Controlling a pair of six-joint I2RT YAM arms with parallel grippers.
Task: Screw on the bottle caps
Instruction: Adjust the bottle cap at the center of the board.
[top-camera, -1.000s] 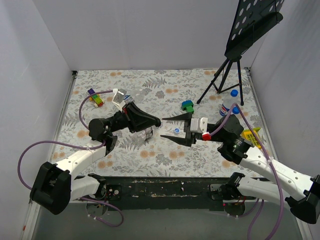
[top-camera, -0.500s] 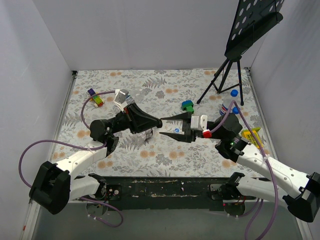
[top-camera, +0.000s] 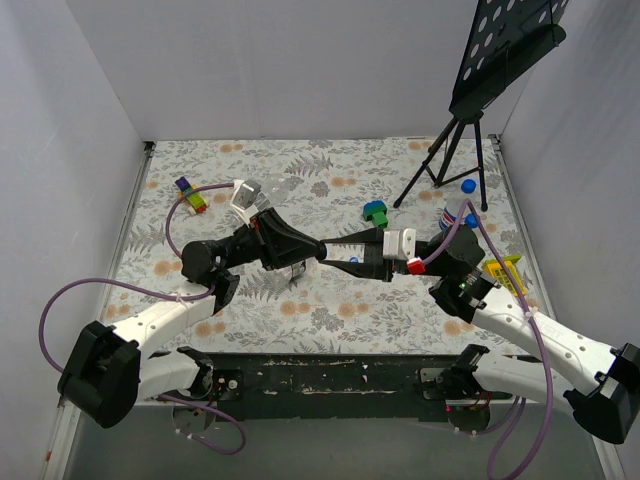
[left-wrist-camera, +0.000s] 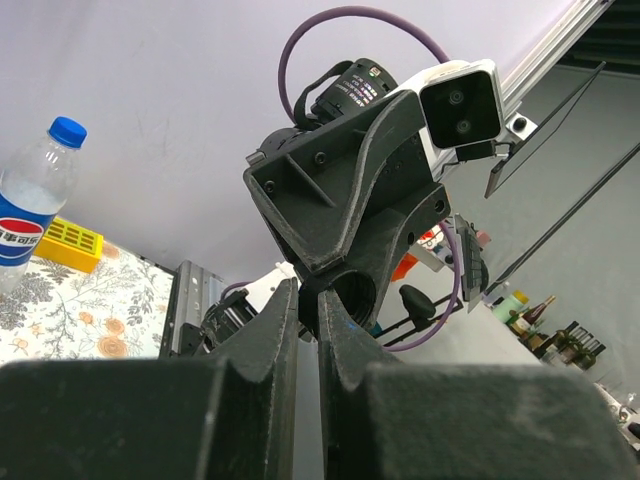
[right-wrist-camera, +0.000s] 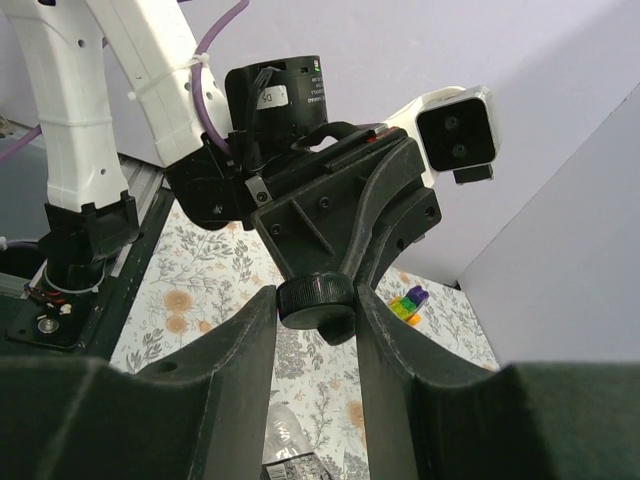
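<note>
**Left gripper** (left-wrist-camera: 309, 335): jaws pressed together, only a hairline between the fingers. They have not changed over the last second. The arm has nudged slightly toward its partner.

**At the left tips:** black ribbed round plastic cap (right-wrist-camera: 315, 296), off the cloth, edge-on to the right wrist camera. Cannot tell whether the left tips nip its rim or merely touch it.

**Below both sets of jaws:** clear plastic bottle (right-wrist-camera: 290, 438) resting on the floral tablecloth (top-camera: 330, 160). Its neck is hidden, so capped or not is unknown.

**Right gripper** (top-camera: 338, 258): a second ago its tips stood clear of the left tips, jaws wide. It has since advanced until the two sets of tips meet, and the jaws have narrowed. They now stand apart, one finger on either side of the black cap, with a sliver of daylight on each side. Not clamped as far as I can see.

**Reading:** the right gripper appears to be taking the cap. Once that grip is firm, the left could let go and fetch the bottle under the jaws. Risk: the cap drops if the left releases early.

**Well behind the right jaws:** labelled clear plastic bottle (left-wrist-camera: 35, 200), upright, blue cap already on.
</note>
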